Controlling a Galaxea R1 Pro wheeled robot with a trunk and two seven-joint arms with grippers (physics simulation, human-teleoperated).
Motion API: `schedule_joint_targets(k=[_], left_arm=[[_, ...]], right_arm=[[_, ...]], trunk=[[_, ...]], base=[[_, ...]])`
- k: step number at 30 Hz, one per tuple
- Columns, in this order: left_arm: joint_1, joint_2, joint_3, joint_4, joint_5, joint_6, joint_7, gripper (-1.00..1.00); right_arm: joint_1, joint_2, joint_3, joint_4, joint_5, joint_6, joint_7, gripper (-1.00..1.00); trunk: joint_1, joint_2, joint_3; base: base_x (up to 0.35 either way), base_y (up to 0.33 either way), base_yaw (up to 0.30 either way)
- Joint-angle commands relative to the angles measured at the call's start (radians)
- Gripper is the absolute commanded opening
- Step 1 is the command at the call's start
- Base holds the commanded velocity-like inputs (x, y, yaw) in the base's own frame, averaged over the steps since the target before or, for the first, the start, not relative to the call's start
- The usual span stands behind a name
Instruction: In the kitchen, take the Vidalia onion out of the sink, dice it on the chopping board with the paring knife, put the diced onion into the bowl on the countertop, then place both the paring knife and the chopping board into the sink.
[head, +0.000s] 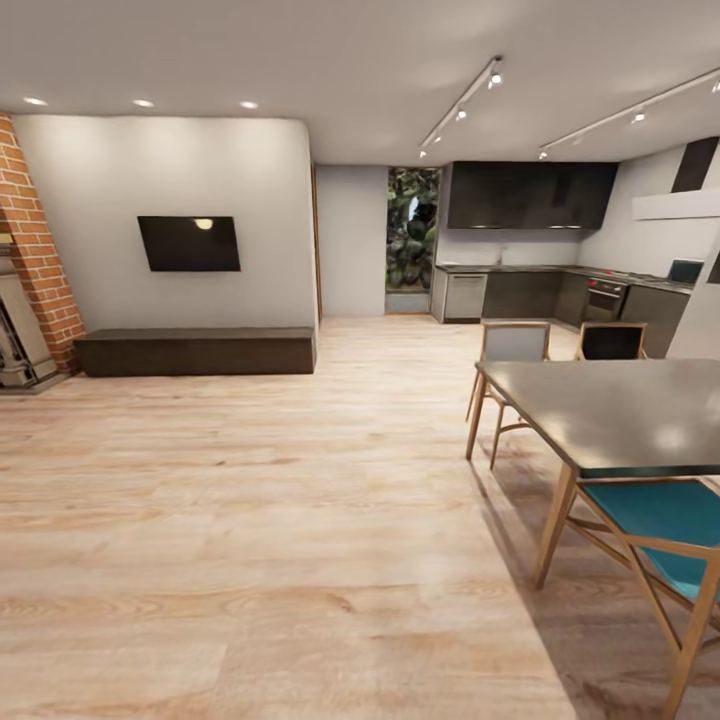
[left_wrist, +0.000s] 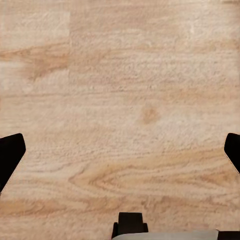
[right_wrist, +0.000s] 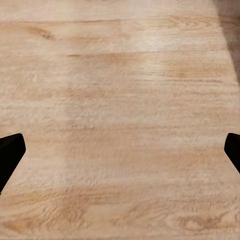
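This is a home, an open-plan living and dining room running into a kitchen. Light wood plank floor (head: 250, 520) spans the whole space. A dining table (head: 620, 410) stands as the landmark, with wooden chairs around it, one teal-seated (head: 665, 520) just in front. Beyond the table lies the kitchen: a grey countertop (head: 520, 268) over dark cabinets, dark wall cupboards (head: 530, 195) above, a built-in oven (head: 605, 298). Well left of the table, a wall-mounted television (head: 189, 243) hangs over a low dark bench (head: 195, 351), beside a brick column (head: 35, 250). Track lights (head: 465, 100) run overhead.
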Motion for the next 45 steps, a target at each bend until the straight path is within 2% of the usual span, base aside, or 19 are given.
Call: schedule_joint_targets(k=[1, 45], left_arm=[[0.0, 0.0, 0.0, -0.001, 0.0, -0.002, 0.0, 1.0], [0.0, 0.0, 0.0, -0.001, 0.0, -0.002, 0.0, 1.0]], right_arm=[[-0.001, 0.0, 0.0, 0.001, 0.0, -0.003, 0.0, 1.0], [-0.001, 0.0, 0.0, 0.001, 0.0, -0.003, 0.0, 1.0]], trunk=[[0.001, 0.0, -0.001], [0.001, 0.0, -0.011]], base=[[0.323, 0.0, 0.0], [0.323, 0.0, 0.0]])
